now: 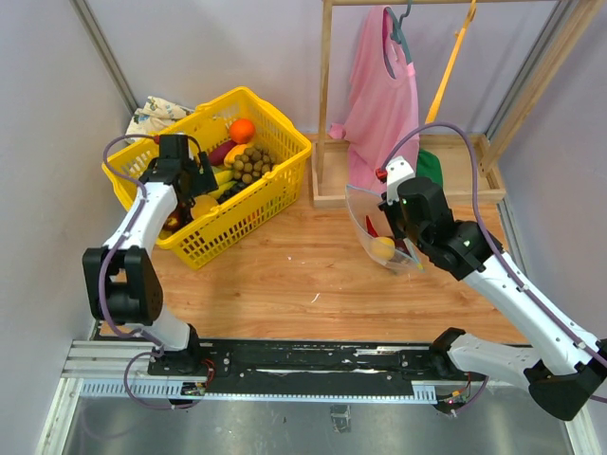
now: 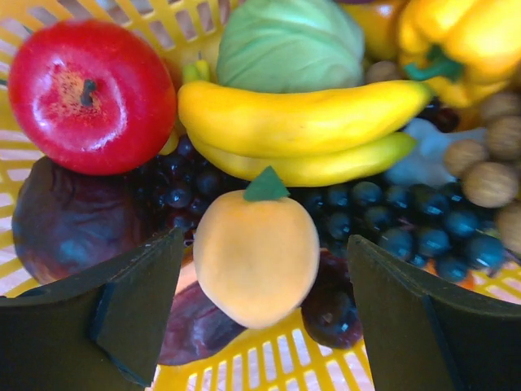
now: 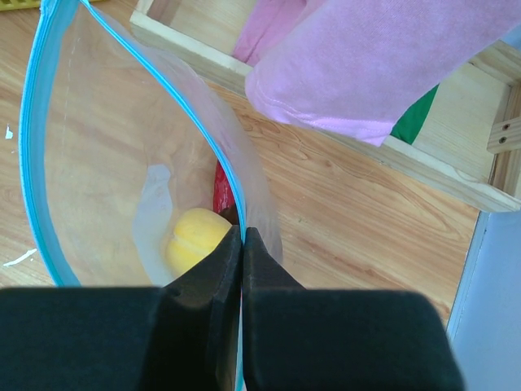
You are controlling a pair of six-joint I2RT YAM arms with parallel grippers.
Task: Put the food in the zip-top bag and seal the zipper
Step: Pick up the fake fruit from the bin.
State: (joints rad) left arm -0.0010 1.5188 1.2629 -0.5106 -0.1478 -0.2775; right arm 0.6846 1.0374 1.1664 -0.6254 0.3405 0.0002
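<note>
My left gripper [image 1: 187, 185] hangs inside the yellow basket [image 1: 281, 163], over the food. In the left wrist view it [image 2: 264, 265] is open, its fingers [image 2: 146, 301] on either side of a pale orange round fruit [image 2: 256, 265] with a green leaf, small gaps on both sides. Around that fruit lie a red apple [image 2: 85, 94], bananas [image 2: 301, 130], dark grapes [image 2: 407, 228] and a cabbage [image 2: 289, 41]. My right gripper [image 3: 242, 234] is shut on the zip-top bag [image 3: 106, 147] at its blue zipper [image 3: 28, 163], holding the mouth open above the floor. A yellow fruit [image 3: 195, 238] and a red chili [image 3: 221, 191] lie inside the bag [image 1: 377, 227].
A wooden rack base [image 1: 474, 180] stands at the back right with a pink garment [image 1: 384, 95] hanging over it and something green [image 1: 429, 166] behind. A patterned cloth [image 1: 156, 114] lies behind the basket. Grey walls close in on both sides.
</note>
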